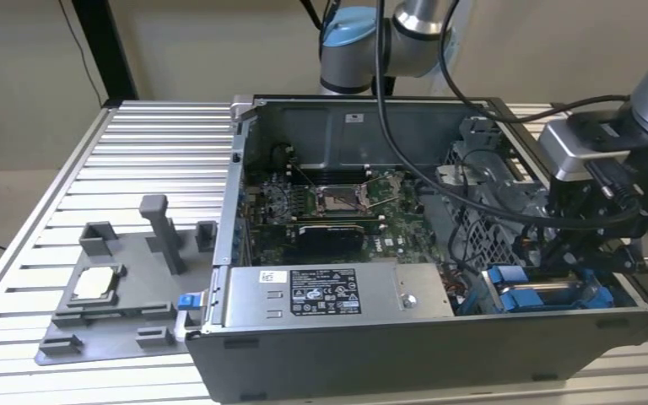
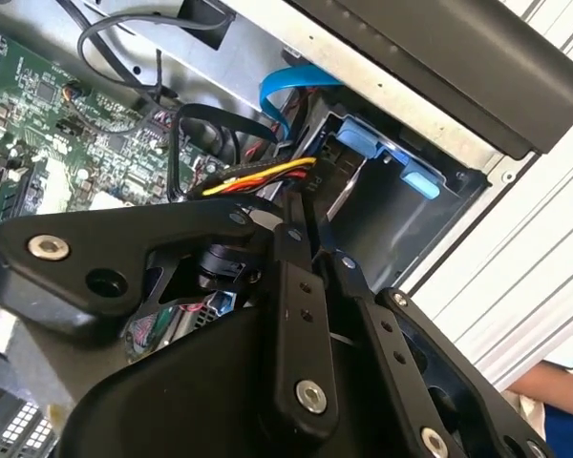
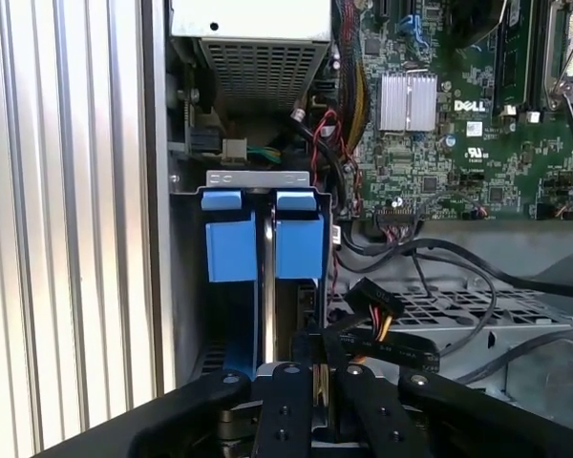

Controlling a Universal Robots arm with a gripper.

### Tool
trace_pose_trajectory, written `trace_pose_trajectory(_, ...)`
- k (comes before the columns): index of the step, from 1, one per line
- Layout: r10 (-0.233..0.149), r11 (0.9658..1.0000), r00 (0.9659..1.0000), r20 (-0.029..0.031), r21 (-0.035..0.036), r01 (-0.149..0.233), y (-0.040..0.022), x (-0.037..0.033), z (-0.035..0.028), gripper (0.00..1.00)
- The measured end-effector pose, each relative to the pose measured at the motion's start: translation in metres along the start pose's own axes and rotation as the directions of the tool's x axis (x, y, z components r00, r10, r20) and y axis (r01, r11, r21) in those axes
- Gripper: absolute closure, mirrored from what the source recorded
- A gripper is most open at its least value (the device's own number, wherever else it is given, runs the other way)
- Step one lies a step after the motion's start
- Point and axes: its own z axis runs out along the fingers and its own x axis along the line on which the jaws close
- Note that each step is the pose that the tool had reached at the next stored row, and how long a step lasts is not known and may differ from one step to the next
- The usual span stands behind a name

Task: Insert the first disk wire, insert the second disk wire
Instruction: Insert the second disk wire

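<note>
Open computer case (image 1: 336, 354) on a slatted metal tabletop (image 1: 132, 169), side panel off, motherboard (image 1: 324, 207) exposed. End effector (image 1: 577, 257) lowered into the case's corner at the exterior view's right, just above the blue drive caddies (image 1: 521, 287). In the first wrist view, fingers (image 3: 285, 396) closed to a narrow gap, pinching a black connector (image 3: 372, 303) with yellow, red and black wires, right beside the two blue caddies (image 3: 263, 234). Same disk wire (image 2: 258, 178) seen in the second wrist view, running from the fingertips toward the drive bay (image 2: 401, 191); a blue flat cable (image 2: 286, 91) arching above. Whether the plug is seated: cannot tell. Grey fixture tray (image 1: 121, 287) beside the case, at the exterior view's left.
</note>
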Motion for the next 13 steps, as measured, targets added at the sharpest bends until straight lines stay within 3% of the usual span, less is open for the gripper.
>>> trace_pose_trajectory(13,0.000,1.0000,1.0000,-0.0012,0.0000,0.000,0.0005,0.0009,0.0106,1.00)
